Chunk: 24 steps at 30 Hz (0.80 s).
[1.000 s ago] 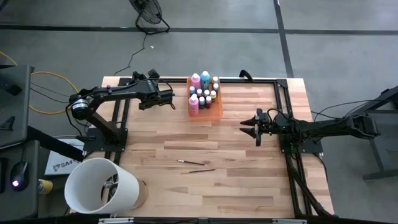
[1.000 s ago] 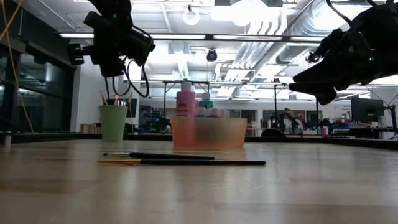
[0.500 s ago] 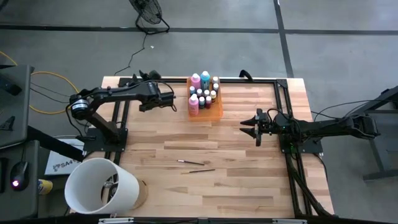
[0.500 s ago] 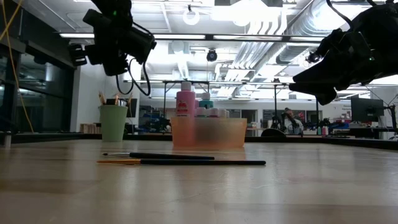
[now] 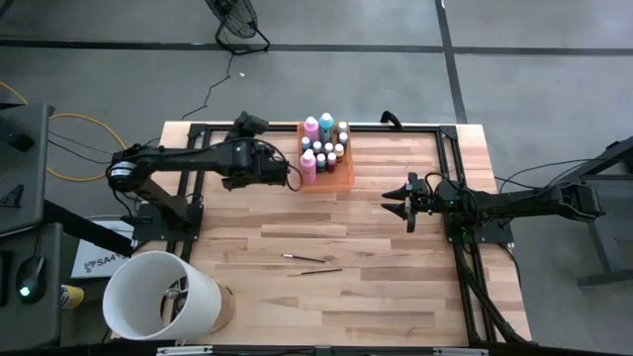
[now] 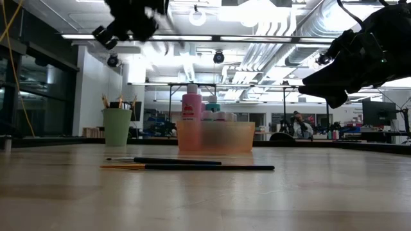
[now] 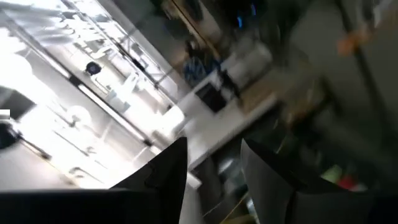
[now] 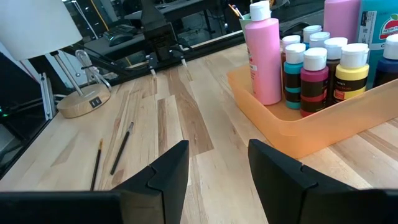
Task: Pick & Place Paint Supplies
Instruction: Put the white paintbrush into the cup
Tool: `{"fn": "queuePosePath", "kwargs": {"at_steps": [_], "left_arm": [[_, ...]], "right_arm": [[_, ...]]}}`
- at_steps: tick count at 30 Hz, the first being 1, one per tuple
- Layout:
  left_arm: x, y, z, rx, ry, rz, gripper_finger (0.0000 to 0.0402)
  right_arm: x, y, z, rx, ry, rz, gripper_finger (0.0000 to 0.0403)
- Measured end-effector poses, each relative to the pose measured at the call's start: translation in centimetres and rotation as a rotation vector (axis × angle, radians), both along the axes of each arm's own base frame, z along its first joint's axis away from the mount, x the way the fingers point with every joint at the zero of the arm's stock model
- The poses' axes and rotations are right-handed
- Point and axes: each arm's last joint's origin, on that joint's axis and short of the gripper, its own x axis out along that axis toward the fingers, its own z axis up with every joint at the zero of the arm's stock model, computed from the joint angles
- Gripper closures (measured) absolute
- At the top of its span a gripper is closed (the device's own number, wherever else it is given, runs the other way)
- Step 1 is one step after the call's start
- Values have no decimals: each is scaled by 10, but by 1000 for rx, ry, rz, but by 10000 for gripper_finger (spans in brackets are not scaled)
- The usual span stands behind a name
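You've got 4 cameras here. The high one hangs well above, looking straight down on the whole table (image 5: 396,297), with both arms in frame. The low one sits right at tabletop level and looks flat across the wood at the orange tray (image 6: 215,136), room behind it. Your right wrist cam looks out past its own spread jaws, close over the table, with that same orange tray just ahead of them and 2 brushes (image 8: 112,152) off to one side. Your left wrist cam is tipped up: beyond its parted jaws, blurry ceiling lights and the blurred room.
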Motion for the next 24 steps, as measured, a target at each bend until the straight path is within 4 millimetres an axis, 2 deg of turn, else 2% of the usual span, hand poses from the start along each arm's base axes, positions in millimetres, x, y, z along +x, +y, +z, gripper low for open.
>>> {"fn": "queuePosePath", "kwargs": {"at_steps": [5,10,17,20,24], "left_arm": [[9,-32,21,-191,-351,-94,254],[10,-65,29,-540,-608,-96,254],[8,-109,8,-1066,-660,32,254],[13,-127,-8,-1200,-676,16,254],[15,-147,-29,-1274,-681,-39,254]], "right_arm": [[0,0,0,0,0,0,243],[0,0,0,0,0,0,243],[0,0,0,0,0,0,243],[0,0,0,0,0,0,243],[0,0,0,0,0,0,243]]}}
